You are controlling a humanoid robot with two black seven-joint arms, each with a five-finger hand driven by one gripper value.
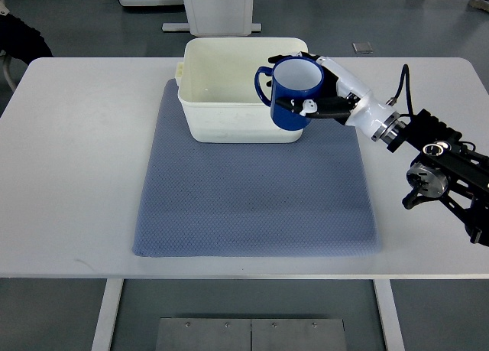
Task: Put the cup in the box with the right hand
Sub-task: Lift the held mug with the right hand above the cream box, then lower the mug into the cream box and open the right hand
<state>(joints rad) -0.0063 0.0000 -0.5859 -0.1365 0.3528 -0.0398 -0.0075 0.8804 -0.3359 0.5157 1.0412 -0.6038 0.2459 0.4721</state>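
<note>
Top view, largest first: a white table (pixel 69 175) fills most of the frame, smooth and matte, w/ a blue-grey mat (pixel 252 206) laid at centre (woven or dimpled texture, soft-looking, roughly square). On the mat's upper part sits the box (pixel 229 121), a white plastic tub, rectangular w/ rounded corners, glossy walls, nothing seen inside.

The right arm (pixel 443 164) is seen entering from the right edge, black joints and cabling, ending in the right hand (pixel 336 99), white shells w/ black fingers. Its fingers are wrapped around the cup (pixel 294 95), which is held above the box's right-hand near corner, partly over the rim, partly over the interior. The cup is a glossy blue mug, white inside, cylindrical; its mouth is visible because the camera looks down from above, so its long axis is judged about upright rather than tilted. Its handle points to frame left, away from the palm.

The open interior lies up and to the left of the cup, so the release is judged to need a small shift that way and a lowering past the rim. No left arm is visible.
</note>
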